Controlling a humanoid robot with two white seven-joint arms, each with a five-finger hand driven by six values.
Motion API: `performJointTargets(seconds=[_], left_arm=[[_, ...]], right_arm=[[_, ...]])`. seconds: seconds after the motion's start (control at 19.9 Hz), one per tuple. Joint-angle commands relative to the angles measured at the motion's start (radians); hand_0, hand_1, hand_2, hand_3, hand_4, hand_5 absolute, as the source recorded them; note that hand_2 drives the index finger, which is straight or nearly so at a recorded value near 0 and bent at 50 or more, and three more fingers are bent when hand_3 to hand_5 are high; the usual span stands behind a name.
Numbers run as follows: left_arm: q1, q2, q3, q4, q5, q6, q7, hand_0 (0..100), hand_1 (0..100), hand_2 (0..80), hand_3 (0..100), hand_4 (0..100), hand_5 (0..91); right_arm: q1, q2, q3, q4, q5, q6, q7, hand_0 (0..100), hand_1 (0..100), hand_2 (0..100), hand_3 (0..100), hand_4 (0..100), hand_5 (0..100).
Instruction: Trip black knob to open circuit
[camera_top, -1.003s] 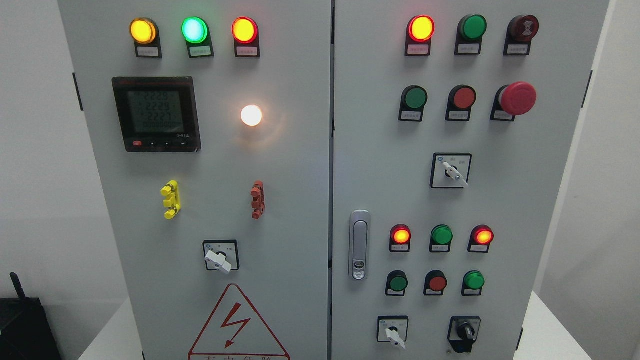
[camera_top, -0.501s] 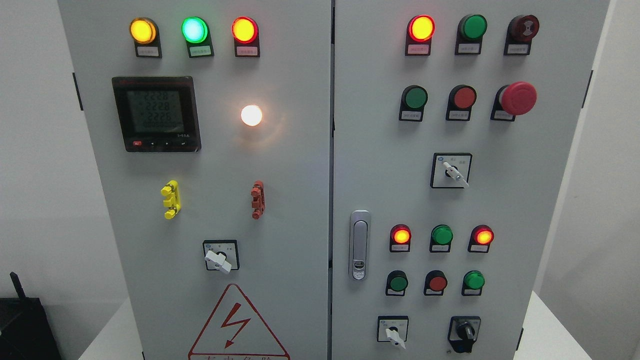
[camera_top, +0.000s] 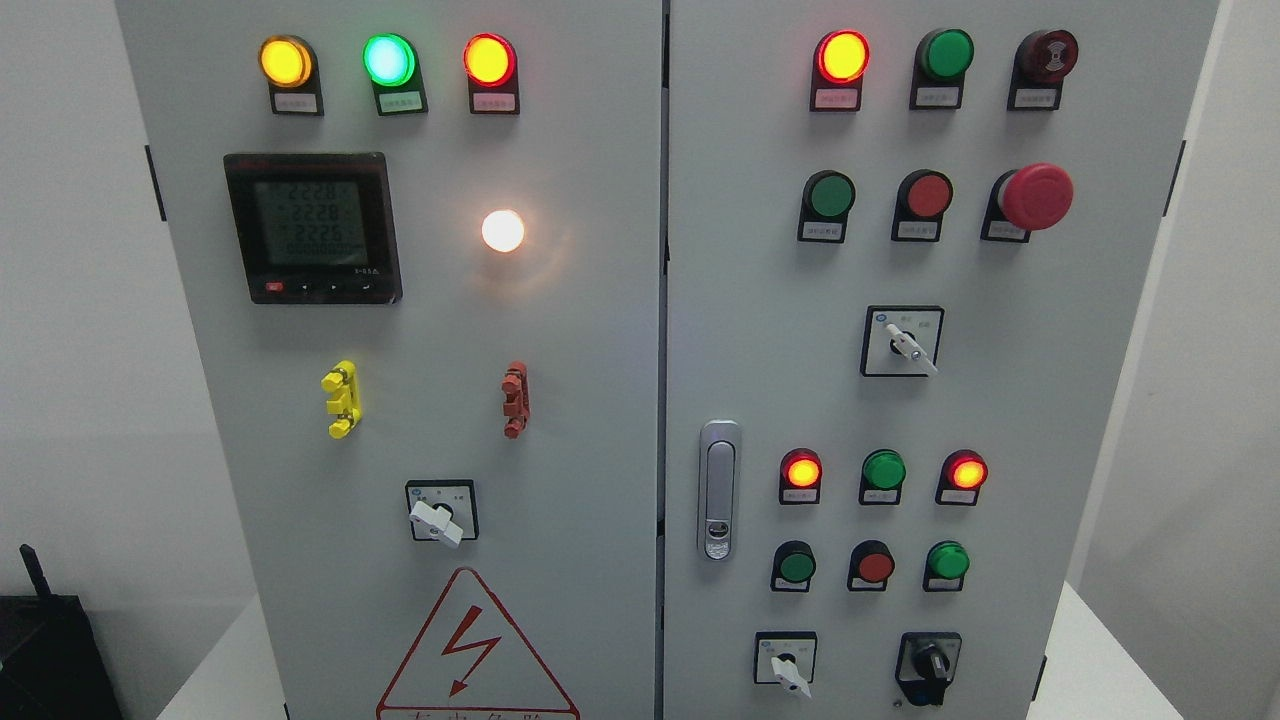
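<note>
The black knob (camera_top: 930, 663) sits at the lower right of the right-hand door of a grey electrical cabinet (camera_top: 760, 380), with its handle pointing roughly straight up and down. To its left is a white-handled selector switch (camera_top: 788, 666). Neither of my hands nor arms shows in the head view.
The cabinet's left door carries a digital meter (camera_top: 312, 227), a lit white lamp (camera_top: 502, 231), yellow (camera_top: 341, 399) and red (camera_top: 514, 399) terminals and a white switch (camera_top: 438, 517). The right door has a red mushroom button (camera_top: 1036, 196), lamps, push buttons and a silver door handle (camera_top: 718, 490).
The meter's digits flickered. Nothing else has moved.
</note>
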Motion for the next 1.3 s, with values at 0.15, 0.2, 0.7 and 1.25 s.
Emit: performJointTargets(seconds=[0.15,0.2,0.7,1.25], left_arm=[[0.000,0.000,0.000,-0.025,0.000,-0.001,0.000,12,39,0.0,0,0,0.0],[0.000,0.000,0.000,-0.025,0.000,-0.001,0.000,12,39,0.0,0,0,0.0],[0.000,0.000,0.000,-0.025,0.000,-0.001,0.000,12,39,0.0,0,0,0.0],[0.000,0.000,0.000,-0.025,0.000,-0.001,0.000,12,39,0.0,0,0,0.0]], right_arm=[[-0.048,-0.016,-0.043,-0.137,-0.002,0.041,-0.001,0,6,0,100,97,96],[-0.057,-0.016,-0.045,-0.140,-0.002,0.050,-0.001,0,6,0,100,97,96],[-0.094,-0.010,-0.050,-0.157,0.002,0.072,0.001,0,5,0,100,99,97],[-0.115,-0.004,-0.047,-0.169,0.011,0.086,0.001,0,5,0,100,99,97]])
